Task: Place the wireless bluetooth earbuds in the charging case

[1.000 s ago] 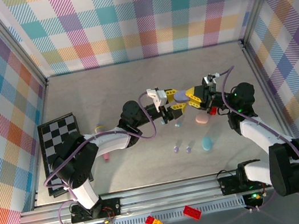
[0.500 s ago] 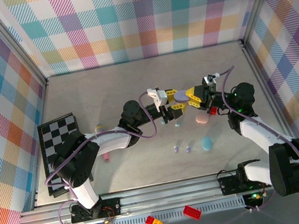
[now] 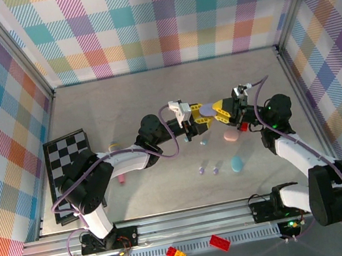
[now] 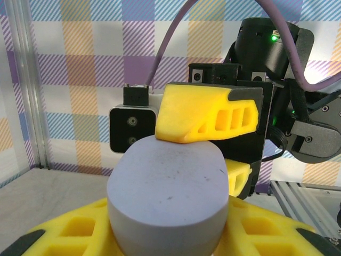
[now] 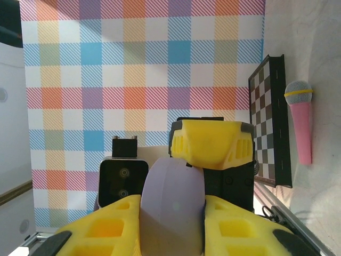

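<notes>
The lavender charging case (image 3: 206, 108) hangs in the air above the table's middle, gripped from both sides. My left gripper (image 3: 197, 112) is shut on its left end, and in the left wrist view (image 4: 168, 234) the case (image 4: 170, 186) sits between its yellow fingers. My right gripper (image 3: 216, 110) is shut on the other end; the right wrist view (image 5: 171, 229) shows the case (image 5: 173, 208) on edge between its pads. Two lavender earbuds (image 3: 201, 170) (image 3: 215, 170) lie on the table below. A teal earbud (image 3: 204, 141) lies under the grippers.
A pink case (image 3: 230, 136) and a teal case (image 3: 237, 165) lie on the table right of centre. A chessboard (image 3: 70, 175) lies at the left, with a pink microphone (image 5: 298, 122) beside it. Two red bricks (image 3: 219, 242) lie beyond the front rail.
My left gripper's fingers have drawn in tighter on the lavender case. Both arms and the case have barely shifted.
</notes>
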